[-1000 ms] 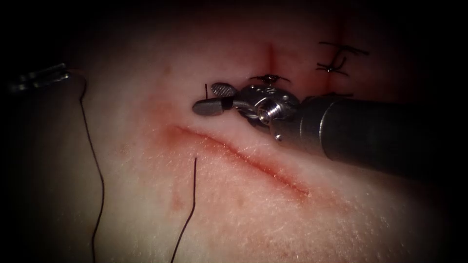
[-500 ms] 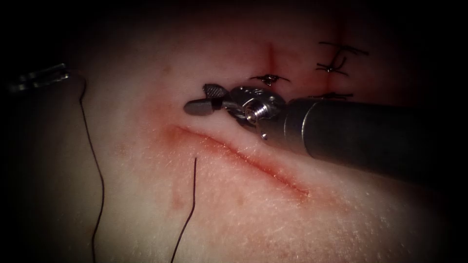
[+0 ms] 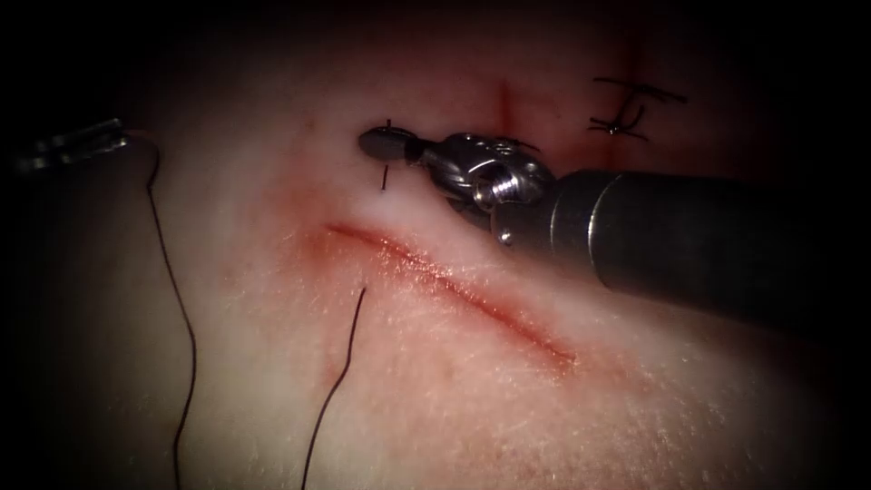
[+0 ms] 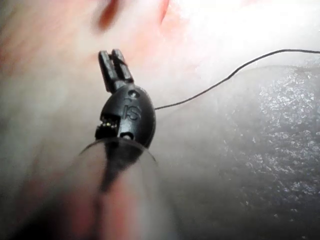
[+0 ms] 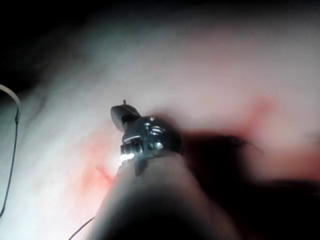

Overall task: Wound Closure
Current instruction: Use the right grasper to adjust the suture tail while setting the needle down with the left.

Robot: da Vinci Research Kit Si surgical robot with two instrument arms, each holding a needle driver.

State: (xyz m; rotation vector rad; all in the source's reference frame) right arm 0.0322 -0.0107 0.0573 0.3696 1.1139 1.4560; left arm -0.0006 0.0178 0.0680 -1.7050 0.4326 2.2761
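R tool moved up, jaws now closed on thread end | L tool holding needle, thread trailing

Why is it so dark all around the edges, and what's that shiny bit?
Endoscope view: light falls mid-tissue along the cut; the rim is dark, dimming the left end effector, shut on the needle. Glare glints on the wrist of the right end effector, which is shut on a short thread end near the cut's left end. Left wrist view: strong light washes the tissue pale.

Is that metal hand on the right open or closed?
Closed: the right hand pinches a short dark thread end above the cut.
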